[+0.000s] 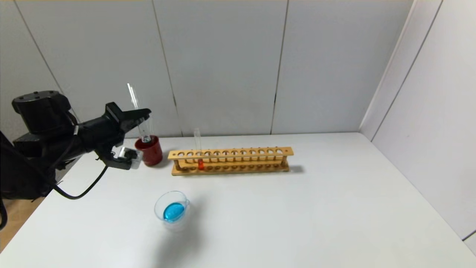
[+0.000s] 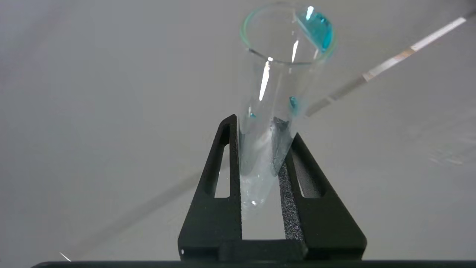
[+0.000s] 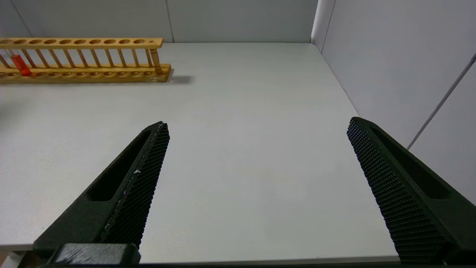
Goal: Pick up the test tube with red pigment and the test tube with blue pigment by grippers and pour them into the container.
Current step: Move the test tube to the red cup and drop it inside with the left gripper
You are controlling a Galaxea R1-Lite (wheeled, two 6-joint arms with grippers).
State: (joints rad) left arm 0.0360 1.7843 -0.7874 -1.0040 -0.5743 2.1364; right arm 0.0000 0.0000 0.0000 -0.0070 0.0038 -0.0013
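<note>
My left gripper [image 1: 144,113] is shut on the blue-pigment test tube [image 1: 132,96] and holds it nearly upright at the table's back left. The tube's lower end is at the mouth of a dark red cup [image 1: 150,152]. In the left wrist view the tube [image 2: 267,111] sits between the fingers [image 2: 223,178] with only blue drops left at its rim. The clear glass container [image 1: 171,208] holds blue liquid near the front. The red-pigment test tube [image 1: 199,156] stands in the wooden rack [image 1: 238,160]; it also shows in the right wrist view [image 3: 19,64]. My right gripper [image 3: 258,124] is open and empty, out of the head view.
The rack [image 3: 93,59] runs along the back of the white table [image 1: 316,216] with several empty holes. Grey wall panels close off the back and right sides. The left arm's black cable [image 1: 80,191] hangs over the table's left edge.
</note>
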